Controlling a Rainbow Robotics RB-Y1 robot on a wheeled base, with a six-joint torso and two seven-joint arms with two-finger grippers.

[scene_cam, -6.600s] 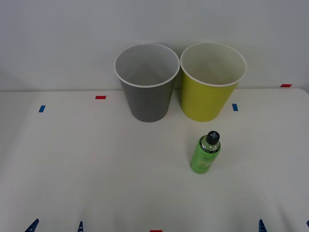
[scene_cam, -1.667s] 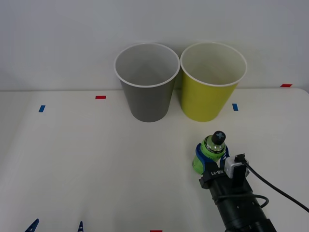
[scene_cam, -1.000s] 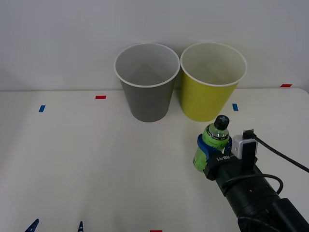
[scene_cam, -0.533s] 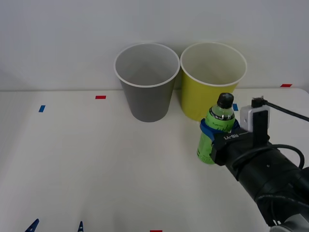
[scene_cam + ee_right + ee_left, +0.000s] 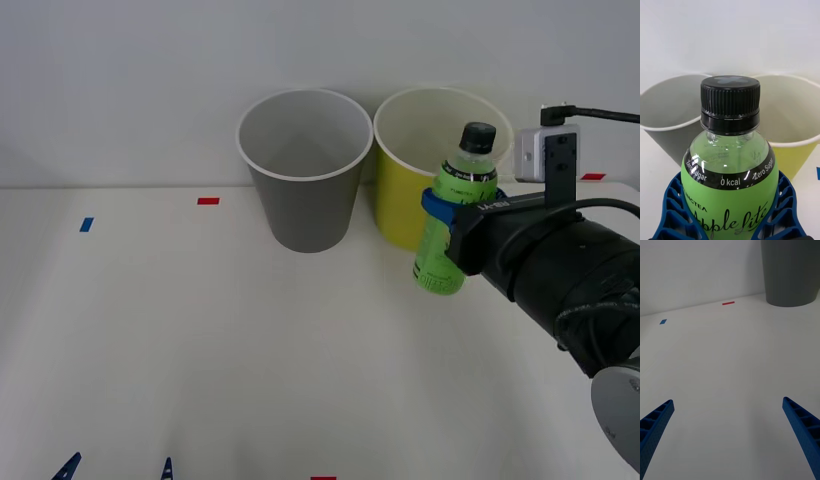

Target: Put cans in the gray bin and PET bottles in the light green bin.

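Right end effector (image 5: 452, 205) clenched on the PET bottle (image 5: 452, 220), blue fingers (image 5: 672, 210) wrapping its upper body. Bottle lifted off the white tabletop (image 5: 200, 350), long axis near upright, cap up. Light green bin (image 5: 400, 215) sits just beyond the bottle, its open mouth behind the cap; gray bin (image 5: 305, 200) lies further to my left. My judgement: carry forward and over that rim. Left end effector (image 5: 728, 435) released, low over bare tabletop. Plain wall behind.
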